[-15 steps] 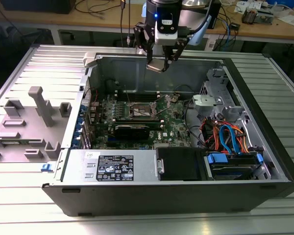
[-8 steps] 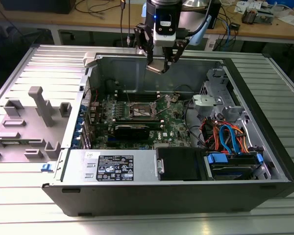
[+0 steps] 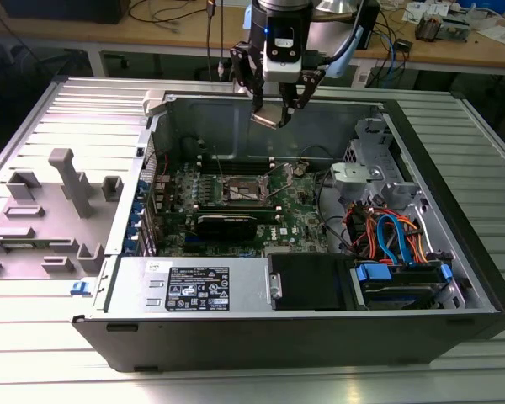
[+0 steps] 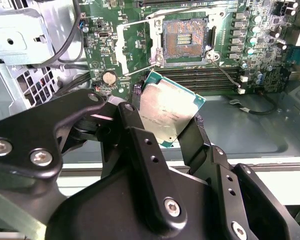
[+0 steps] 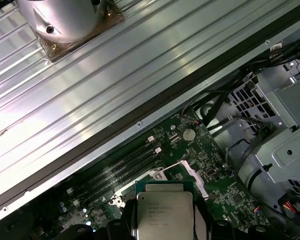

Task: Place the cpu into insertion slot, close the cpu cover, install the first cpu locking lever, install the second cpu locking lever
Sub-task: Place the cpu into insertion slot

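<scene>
From the exterior view, the arm hung over the open computer case (image 3: 454, 252), which lay on its side on the ribbed metal surface (image 3: 236, 383). The fingers (image 3: 256, 84) pinched the chip (image 3: 269, 117) and held it tilted in the air above the case's back wall. The socket (image 3: 246, 190) sat well below on the green board (image 3: 307, 210), apart from the chip. A grey plastic fixture (image 3: 63, 181) stood on the surface at the exterior view's left.

In the second wrist view, there it was up close. The two black fingers (image 4: 145, 150) were clamped on opposite edges of the chip (image 4: 167, 112), its silvery top facing the camera. Beyond it the socket (image 4: 186, 40) lay bare, its dark centre showing inside the metal rim, with nothing in it.

In the first wrist view, the chip (image 5: 164, 212) was gripped between the fingers (image 5: 126, 222). It hung over the board (image 5: 190, 165), near the long black memory slots (image 5: 125, 167).
</scene>
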